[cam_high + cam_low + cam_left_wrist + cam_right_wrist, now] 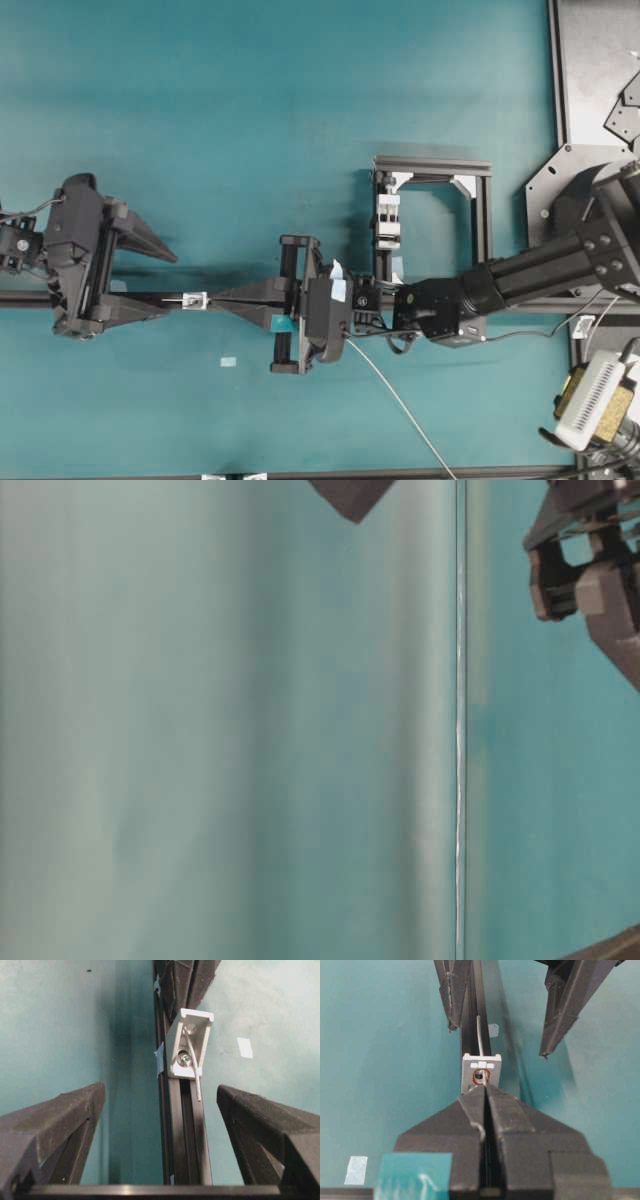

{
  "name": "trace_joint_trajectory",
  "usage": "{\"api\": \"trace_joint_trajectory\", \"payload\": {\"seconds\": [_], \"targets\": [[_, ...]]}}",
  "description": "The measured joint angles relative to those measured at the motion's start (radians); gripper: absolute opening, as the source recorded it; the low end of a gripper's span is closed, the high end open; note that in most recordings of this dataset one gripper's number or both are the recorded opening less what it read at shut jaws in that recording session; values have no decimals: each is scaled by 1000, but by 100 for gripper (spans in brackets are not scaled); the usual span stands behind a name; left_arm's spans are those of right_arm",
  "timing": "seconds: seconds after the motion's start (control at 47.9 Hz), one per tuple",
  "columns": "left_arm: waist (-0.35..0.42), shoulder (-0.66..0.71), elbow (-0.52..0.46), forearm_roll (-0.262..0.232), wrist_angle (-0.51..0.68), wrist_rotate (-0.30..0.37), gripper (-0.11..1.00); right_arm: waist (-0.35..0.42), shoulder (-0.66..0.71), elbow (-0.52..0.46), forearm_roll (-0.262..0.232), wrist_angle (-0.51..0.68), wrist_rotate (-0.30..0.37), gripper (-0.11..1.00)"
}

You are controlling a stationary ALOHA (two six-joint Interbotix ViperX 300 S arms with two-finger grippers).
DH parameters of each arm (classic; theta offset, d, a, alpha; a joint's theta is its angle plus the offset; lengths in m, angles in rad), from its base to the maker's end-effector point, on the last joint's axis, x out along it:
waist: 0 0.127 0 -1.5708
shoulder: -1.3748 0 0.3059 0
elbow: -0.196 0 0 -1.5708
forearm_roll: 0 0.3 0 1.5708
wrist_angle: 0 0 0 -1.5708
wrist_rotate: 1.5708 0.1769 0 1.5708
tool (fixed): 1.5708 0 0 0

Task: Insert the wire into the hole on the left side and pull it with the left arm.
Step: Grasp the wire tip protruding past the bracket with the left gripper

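The right gripper, marked with light-blue tape patches, lies level in the middle of the overhead frame, its two fingers pressed flat together and pinching the wire. From behind that gripper a separate white cable trails down toward the lower right of the frame across the teal table.

In the right wrist view the closed tips sit right against the small white bracket, which is fixed on a black rail. The wire goes through the hole, ringed in red, and its short free end sticks out beyond the bracket along the rail.

The left gripper is at the left edge of the overhead frame, its pointed fingers spread apart and holding nothing. In the left wrist view the wire end hangs just past the bracket, between the two parted fingers but touching neither.

A taller white clip block stands inside a black frame at centre right. No brand names, labels or writing can be read in any view.
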Motion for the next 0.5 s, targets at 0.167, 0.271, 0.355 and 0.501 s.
{"api": "trace_joint_trajectory", "payload": {"seconds": [0.167, 0.271, 0.355, 0.501], "targets": [[-2, 2, -2, 3, 6, 3, 7, 0, 0, 0, 0, 0, 2, 0], [-5, 2, -2, 3, 25, 6, -6, 0, 0, 0, 0, 2, 2, 0], [-8, 0, -5, 3, 40, 5, -10, 0, 0, 0, 0, 14, 3, 0], [-8, 2, -12, 5, 61, 3, -10, 0, 0, -3, 0, 28, 6, 0]]}}
